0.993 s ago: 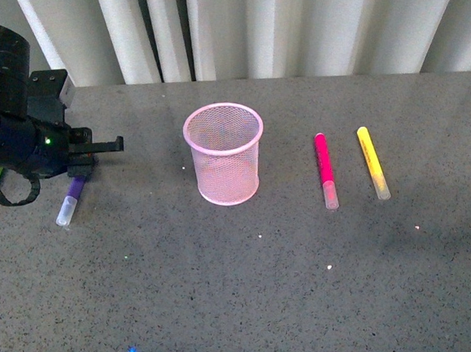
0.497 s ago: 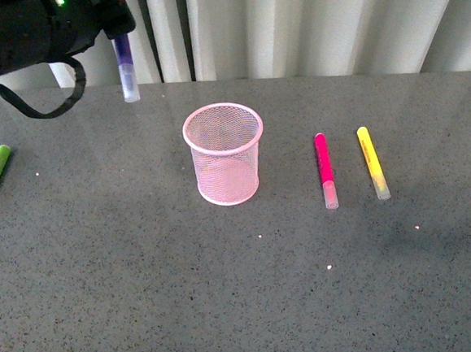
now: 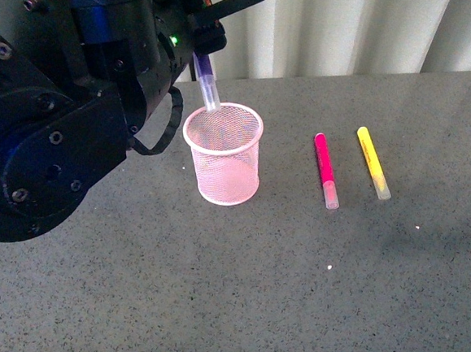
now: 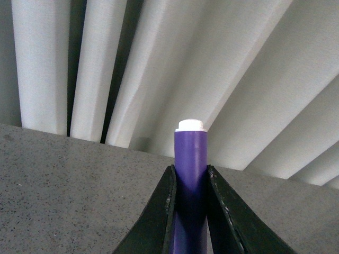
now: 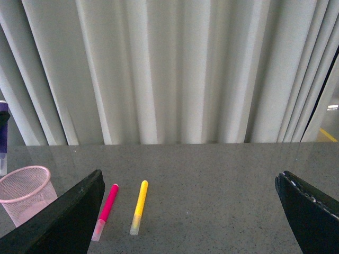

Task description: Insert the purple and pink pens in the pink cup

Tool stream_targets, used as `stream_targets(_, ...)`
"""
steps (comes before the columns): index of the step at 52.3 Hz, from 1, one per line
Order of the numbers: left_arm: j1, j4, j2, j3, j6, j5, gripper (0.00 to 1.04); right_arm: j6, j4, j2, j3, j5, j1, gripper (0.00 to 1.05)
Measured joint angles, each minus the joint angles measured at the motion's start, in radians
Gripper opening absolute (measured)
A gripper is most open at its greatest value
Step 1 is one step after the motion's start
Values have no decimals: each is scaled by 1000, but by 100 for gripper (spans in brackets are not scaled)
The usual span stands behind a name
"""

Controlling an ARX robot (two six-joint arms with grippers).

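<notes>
Surface: same layout on the right side as half a second back. The only mover is the left arm. It has swung from the far left corner to the middle and now fills the left of the front view.

Pink cup: upright, empty, not shifted.

Purple pen: left jaws clamped on its barrel. It was on the surface a second ago, then lifted clear, and now hangs cap-down with a slight tilt. The clear cap tip sits at the far left rim of the cup. The right wrist view puts the tip at about rim level, so I'd say it's not inside yet.

Pink pen: flat on the surface right of the cup, untouched, just beside the yellow marker.

Right jaws: wide apart, empty, well back from both.

Read: pen one is at the insertion step. The tip is close to the rim, so nudge it toward cup centre before lowering or releasing, or it may catch the edge. Pen two not started.
</notes>
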Motion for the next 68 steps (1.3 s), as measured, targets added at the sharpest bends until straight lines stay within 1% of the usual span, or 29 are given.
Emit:
stream_targets(4, 0, 0, 31, 24, 0, -16, 13, 0, 0, 0, 0, 0, 0, 98)
stream_targets(15, -8, -12, 84, 75, -11, -19, 13, 0, 0, 0, 0, 0, 0, 98)
stream_targets(38, -2, -39, 137, 83, -55, -47, 13, 0, 0, 0, 0, 0, 0, 98)
stream_targets(56, 1, -43, 138, 84, -87, -45, 13, 0, 0, 0, 0, 0, 0, 98)
stream_targets(68, 1, -54, 138, 52, -154, -53, 13, 0, 0, 0, 0, 0, 0, 98)
